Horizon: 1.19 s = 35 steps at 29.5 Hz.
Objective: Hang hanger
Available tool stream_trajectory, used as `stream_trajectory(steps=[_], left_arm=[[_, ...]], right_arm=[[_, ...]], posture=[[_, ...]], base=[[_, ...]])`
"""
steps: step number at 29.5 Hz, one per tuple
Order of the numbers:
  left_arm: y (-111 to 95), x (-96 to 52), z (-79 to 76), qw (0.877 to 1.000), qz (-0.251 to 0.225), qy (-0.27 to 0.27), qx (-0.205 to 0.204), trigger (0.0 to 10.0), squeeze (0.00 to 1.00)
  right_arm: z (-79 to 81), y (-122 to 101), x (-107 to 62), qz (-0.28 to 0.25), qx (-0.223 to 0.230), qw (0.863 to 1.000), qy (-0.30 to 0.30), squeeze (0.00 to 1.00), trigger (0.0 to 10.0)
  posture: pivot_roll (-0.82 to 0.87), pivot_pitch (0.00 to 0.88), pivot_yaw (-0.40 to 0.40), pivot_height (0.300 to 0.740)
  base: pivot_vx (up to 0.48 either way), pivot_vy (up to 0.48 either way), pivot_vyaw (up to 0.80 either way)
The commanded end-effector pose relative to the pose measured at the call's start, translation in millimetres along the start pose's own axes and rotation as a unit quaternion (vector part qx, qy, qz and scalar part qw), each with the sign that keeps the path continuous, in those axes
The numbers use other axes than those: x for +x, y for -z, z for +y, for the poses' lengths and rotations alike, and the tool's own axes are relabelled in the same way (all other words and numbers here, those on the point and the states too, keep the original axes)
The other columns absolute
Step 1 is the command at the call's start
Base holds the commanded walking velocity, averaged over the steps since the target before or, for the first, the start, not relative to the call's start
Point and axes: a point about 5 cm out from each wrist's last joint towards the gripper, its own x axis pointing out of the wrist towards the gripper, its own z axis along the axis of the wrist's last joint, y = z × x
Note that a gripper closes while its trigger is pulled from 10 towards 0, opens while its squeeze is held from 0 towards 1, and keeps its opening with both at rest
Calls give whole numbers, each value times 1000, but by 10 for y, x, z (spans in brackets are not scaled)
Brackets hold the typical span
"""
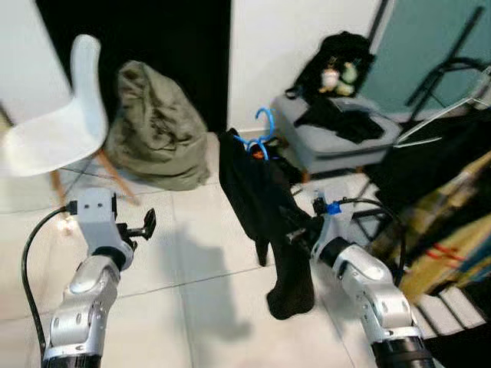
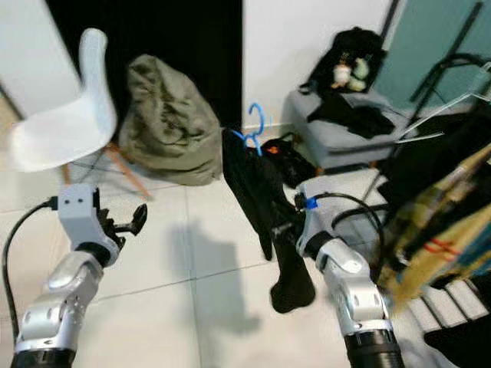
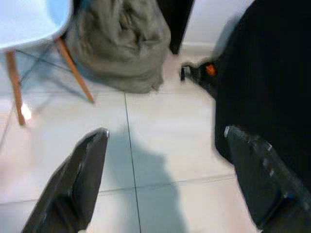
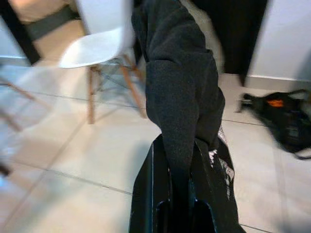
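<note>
Mostly hidden blue hanger (image 1: 263, 132) under black garment (image 1: 261, 207), right end effector (image 4: 181, 160) clamped on it, left end effector (image 3: 170, 179) apart

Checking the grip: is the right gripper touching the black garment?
Touching. The right wrist view shows the right gripper with both fingers closed around the black garment.

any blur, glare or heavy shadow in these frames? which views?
Left and right eye views: mildly soft, right edge smeared; a shadow of the garment on the tiles. Left wrist view: motion blur, open left gripper fingers soft, small glare spot beside the chair leg. Right wrist view: the floor blurred, right gripper shut on the garment, sharper.
</note>
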Motion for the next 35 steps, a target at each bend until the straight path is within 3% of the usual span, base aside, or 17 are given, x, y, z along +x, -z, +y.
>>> stream_trajectory(steps=[1,29,33,35], left_arm=[[43,5,3,1000,9,9,-7,10000,0],[43,-13,15,1000,5,14,-18,10000,0],[41,-16,5,999,0,20,-26,10000,0],[13,-25,-13,999,-15,36,-38,10000,0]], right_arm=[[-15,-54,-3,-19,8,1000,-7,0,10000],[35,-121,-59,-53,67,994,-65,0,10000],[-15,-194,-90,-75,92,990,-77,0,10000],[-36,-351,-141,-106,113,981,-120,0,10000]], posture=[[35,102,-45,740],[37,103,-48,740],[43,92,-51,740],[44,79,-54,740]], base=[[0,0,800],[0,0,794],[0,0,770],[0,0,703]])
